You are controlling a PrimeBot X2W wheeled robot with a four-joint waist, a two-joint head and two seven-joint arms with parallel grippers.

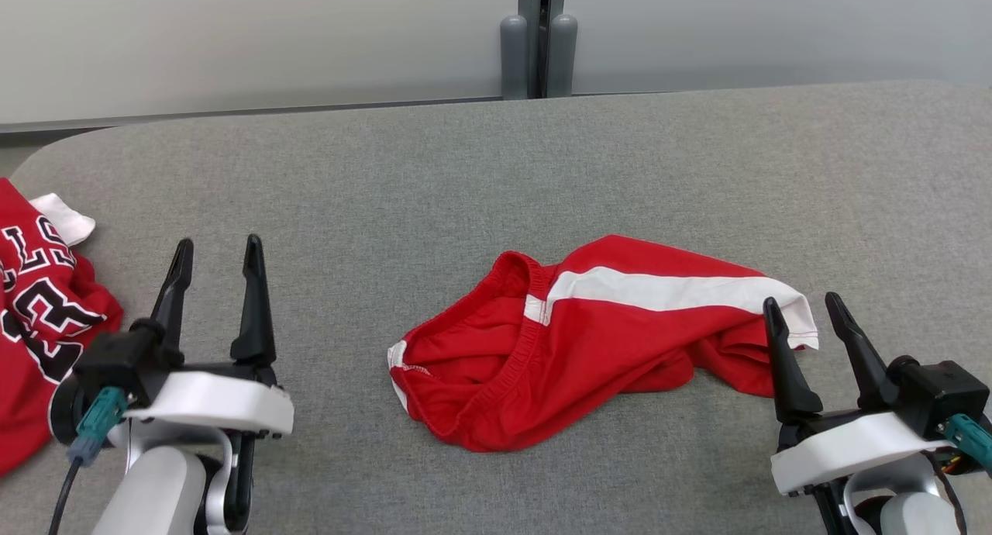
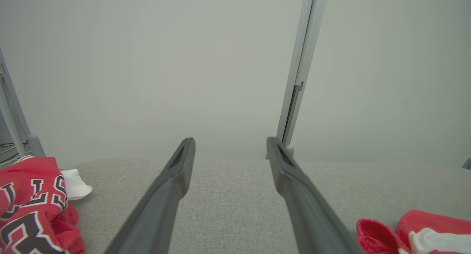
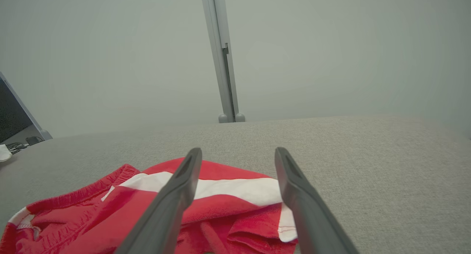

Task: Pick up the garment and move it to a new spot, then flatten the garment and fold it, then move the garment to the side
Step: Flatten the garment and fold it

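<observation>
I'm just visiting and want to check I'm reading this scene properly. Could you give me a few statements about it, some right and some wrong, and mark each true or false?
1. The red shorts with a white stripe lie crumpled on the grey table. True.
2. The left tool is gripping the shorts. False: its fingers are spread open with nothing between them, and it is well apart from the shorts.
3. The right tool has its fingers spread open. True.
4. A red jersey with lettering lies at the table's right edge. False: it lies at the left edge, beside the left tool.
</observation>
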